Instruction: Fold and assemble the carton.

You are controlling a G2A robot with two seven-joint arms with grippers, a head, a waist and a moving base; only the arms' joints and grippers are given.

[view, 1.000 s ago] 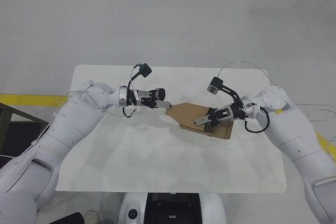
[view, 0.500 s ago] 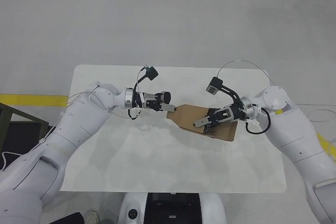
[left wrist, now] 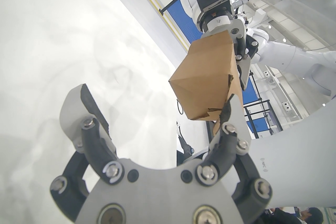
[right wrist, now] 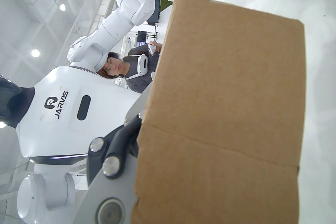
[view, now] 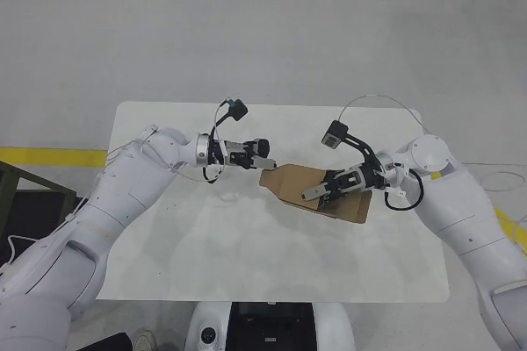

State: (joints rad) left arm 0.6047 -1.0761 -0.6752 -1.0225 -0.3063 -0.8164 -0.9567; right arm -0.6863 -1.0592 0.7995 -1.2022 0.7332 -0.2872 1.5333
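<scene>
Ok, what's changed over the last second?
The left gripper edged in toward the carton and now sits open, with one finger against its pointed end. The right gripper kept its hold on the carton, which barely shifted over the table.

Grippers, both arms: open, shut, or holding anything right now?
Left gripper: open, one fingertip at the edge of the brown cardboard carton.
Right gripper: shut on the carton.
</scene>
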